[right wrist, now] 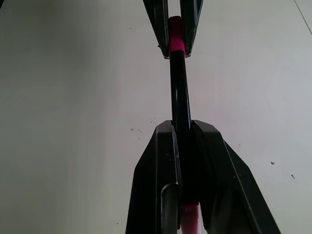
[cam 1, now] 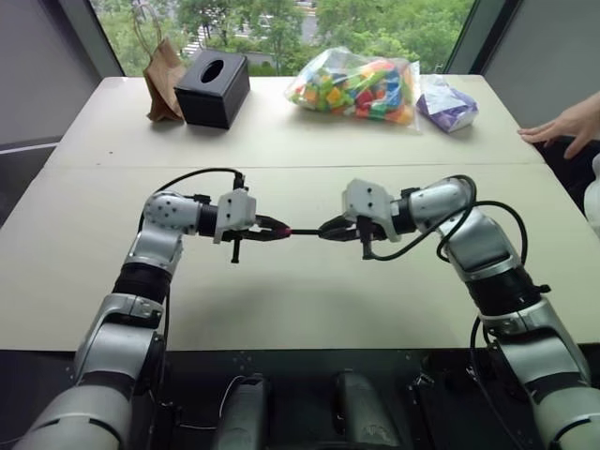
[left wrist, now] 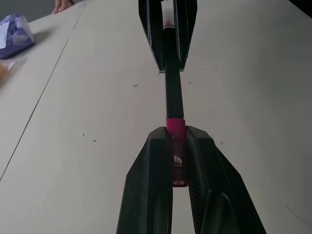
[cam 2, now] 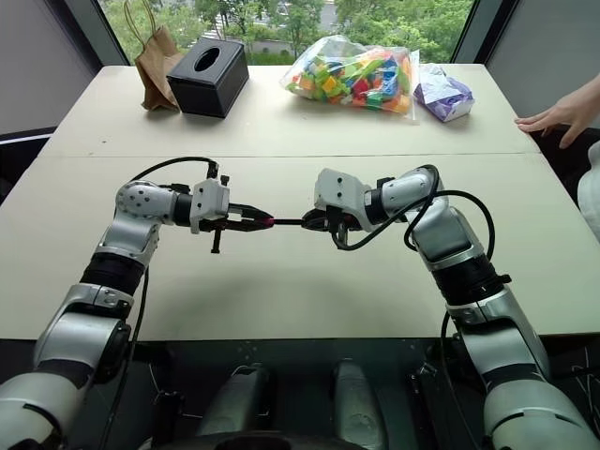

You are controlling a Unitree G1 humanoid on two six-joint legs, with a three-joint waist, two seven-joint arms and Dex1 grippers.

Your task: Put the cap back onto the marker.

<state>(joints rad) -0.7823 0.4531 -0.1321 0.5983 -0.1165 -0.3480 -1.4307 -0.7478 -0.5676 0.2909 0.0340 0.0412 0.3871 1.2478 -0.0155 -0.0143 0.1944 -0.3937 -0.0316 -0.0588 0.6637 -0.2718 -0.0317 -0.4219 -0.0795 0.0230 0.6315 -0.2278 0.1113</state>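
Observation:
Above the middle of the table, my two grippers face each other tip to tip. My left gripper (cam 1: 279, 228) is shut on the small red cap (left wrist: 175, 127). My right gripper (cam 1: 326, 230) is shut on the thin black marker (left wrist: 173, 92), which runs level across the short gap between them. The marker's end meets the cap's mouth in line with it; how far it sits inside I cannot tell. In the right wrist view the marker (right wrist: 179, 92) leaves my fingers and reaches the cap (right wrist: 176, 41). A pink end of the marker shows behind my right fingers.
At the far side of the beige table (cam 1: 281, 309) stand a brown paper bag (cam 1: 164, 80), a black tissue box (cam 1: 214, 87), a clear bag of colourful blocks (cam 1: 361, 86) and a purple packet (cam 1: 446, 105). A person's hand (cam 1: 567, 127) rests at the far right edge.

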